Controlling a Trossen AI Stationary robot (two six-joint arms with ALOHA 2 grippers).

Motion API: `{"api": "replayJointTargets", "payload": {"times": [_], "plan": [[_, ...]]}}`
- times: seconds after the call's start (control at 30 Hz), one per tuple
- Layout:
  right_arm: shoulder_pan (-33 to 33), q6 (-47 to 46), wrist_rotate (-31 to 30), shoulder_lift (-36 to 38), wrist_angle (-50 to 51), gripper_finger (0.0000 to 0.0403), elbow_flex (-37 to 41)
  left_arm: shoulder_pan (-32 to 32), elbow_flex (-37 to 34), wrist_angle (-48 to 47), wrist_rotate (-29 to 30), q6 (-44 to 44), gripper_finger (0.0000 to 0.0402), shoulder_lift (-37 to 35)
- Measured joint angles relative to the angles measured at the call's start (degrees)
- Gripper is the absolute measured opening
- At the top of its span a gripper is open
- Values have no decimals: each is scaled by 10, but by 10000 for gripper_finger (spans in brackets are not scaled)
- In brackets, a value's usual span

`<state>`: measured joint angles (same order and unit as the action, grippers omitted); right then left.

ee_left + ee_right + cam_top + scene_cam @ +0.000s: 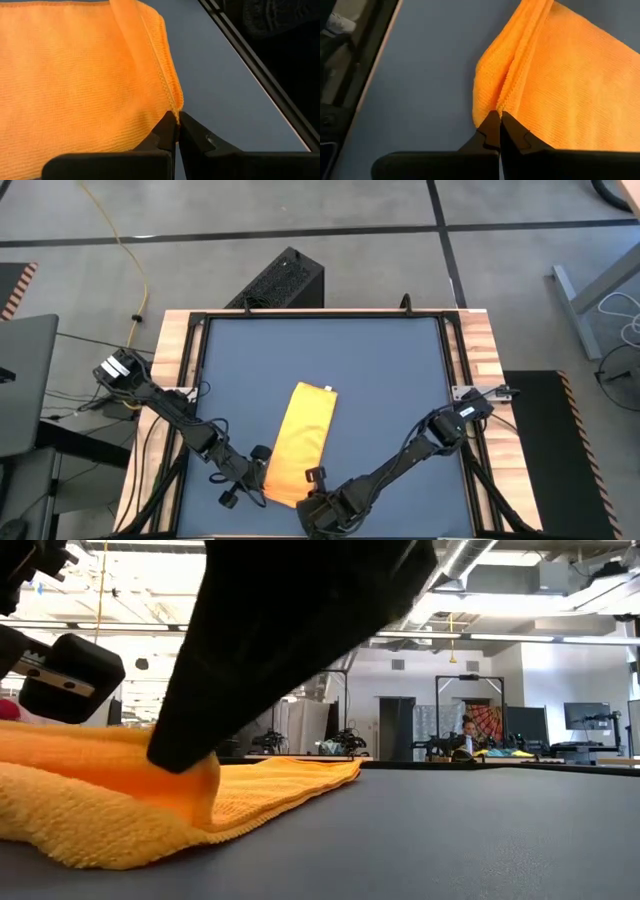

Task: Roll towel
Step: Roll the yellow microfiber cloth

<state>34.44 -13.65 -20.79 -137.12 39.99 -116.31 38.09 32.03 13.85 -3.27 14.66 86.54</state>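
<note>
Down at the near end of the mat (400, 380), the towel (303, 435) lies folded in a long strip running away from both arms. Left gripper (176, 119) and right gripper (499, 117) each look pinched closed on a near corner, roughly equally close, so rolling probably goes along that strip. No containers anywhere.

towel: we've got the bright yellow soft cloth towel (299, 445) lying folded lengthwise on the dark flat table mat (380, 380), toward its near edge
left gripper (262, 470): at the towel's near-left corner
right gripper (316, 480): at its near-right corner, just beside the left one
</note>
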Motion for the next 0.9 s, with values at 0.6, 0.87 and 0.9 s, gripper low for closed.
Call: {"api": "replayJointTargets", "payload": {"times": [0.6, 0.87, 0.9], "plan": [[-24, -9, 115, -17, -27, 83, 3, 0, 0, 2, -2, 2, 0, 0], [-30, 15, 128, -33, -52, 134, 2, 1, 0, 4, -3, 2, 0, 0], [-29, 15, 120, -33, -52, 134, 2, 1, 0, 4, -2, 2, 0, 0]]}}
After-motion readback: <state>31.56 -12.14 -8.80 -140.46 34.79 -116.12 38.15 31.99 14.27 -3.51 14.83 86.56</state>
